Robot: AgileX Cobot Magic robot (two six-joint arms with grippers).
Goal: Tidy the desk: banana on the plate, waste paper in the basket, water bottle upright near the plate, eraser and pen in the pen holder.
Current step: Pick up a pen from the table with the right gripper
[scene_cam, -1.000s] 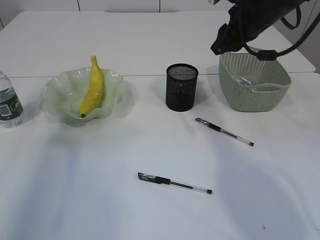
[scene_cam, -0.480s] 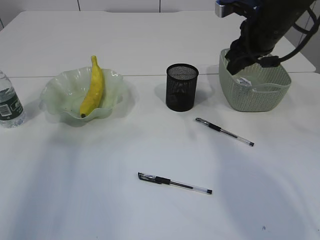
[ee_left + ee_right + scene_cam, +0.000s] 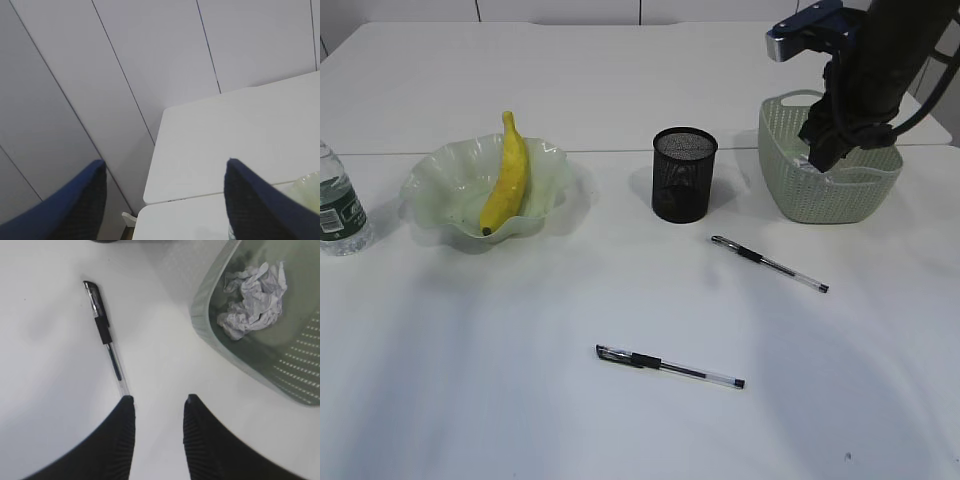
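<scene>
Right tool (image 3: pixel 157 405), jaws apart and empty, hangs over the table beside the pen (image 3: pixel 106 336) lying near the basket (image 3: pixel 220 342); I'd center over its barrel, turn jaws crosswise, then descend.

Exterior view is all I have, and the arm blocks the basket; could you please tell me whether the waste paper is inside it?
Observer: Yes. The right wrist view shows the crumpled waste paper lying inside the basket.
Operator: Thank you. Is the right gripper holding anything?
Observer: No. The right gripper is open and empty over the bare table, with the tip of a pen just ahead of its left finger.
</scene>
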